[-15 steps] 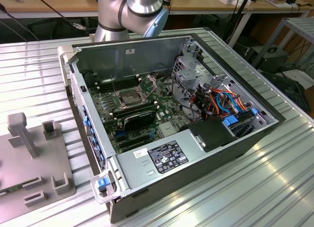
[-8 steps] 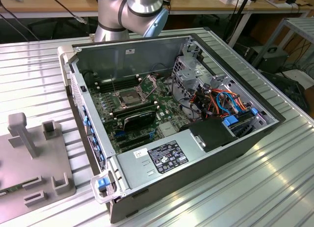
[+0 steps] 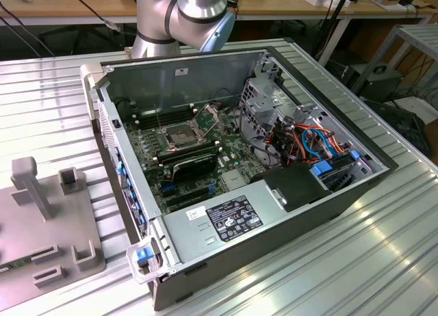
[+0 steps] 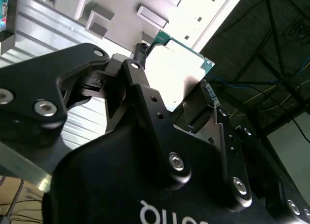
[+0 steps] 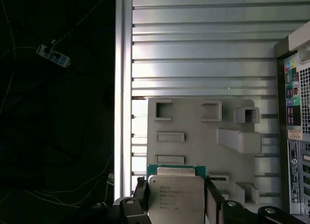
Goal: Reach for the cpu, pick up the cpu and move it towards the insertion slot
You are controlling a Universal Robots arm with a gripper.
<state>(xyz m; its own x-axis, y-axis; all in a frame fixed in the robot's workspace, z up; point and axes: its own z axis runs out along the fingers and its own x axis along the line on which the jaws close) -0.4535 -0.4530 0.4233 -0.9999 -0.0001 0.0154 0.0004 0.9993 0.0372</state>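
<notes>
Ribbed aluminium is covering the table (image 3: 383, 261), and we are seeing it under everything in the exterior view. On it the open computer case (image 3: 260, 234) is lying on its side, with the green board inside. At the exterior view's left of the case, the grey holder plate (image 3: 41, 234) with its raised blocks is resting on the table; it is also appearing in the first wrist view (image 5: 193, 122). Behind the case, the arm (image 3: 179, 15) is rising at the top edge of the exterior view. Inside the case, the insertion slot (image 3: 179, 134) is sitting with its metal bracket standing open. In the first wrist view, the claw (image 5: 177, 204) is gripping the cpu (image 5: 175, 197) by two opposite edges, above the holder plate. In the second wrist view, we are seeing the cpu (image 4: 177, 73) between the black fingers (image 4: 145, 93).
</notes>
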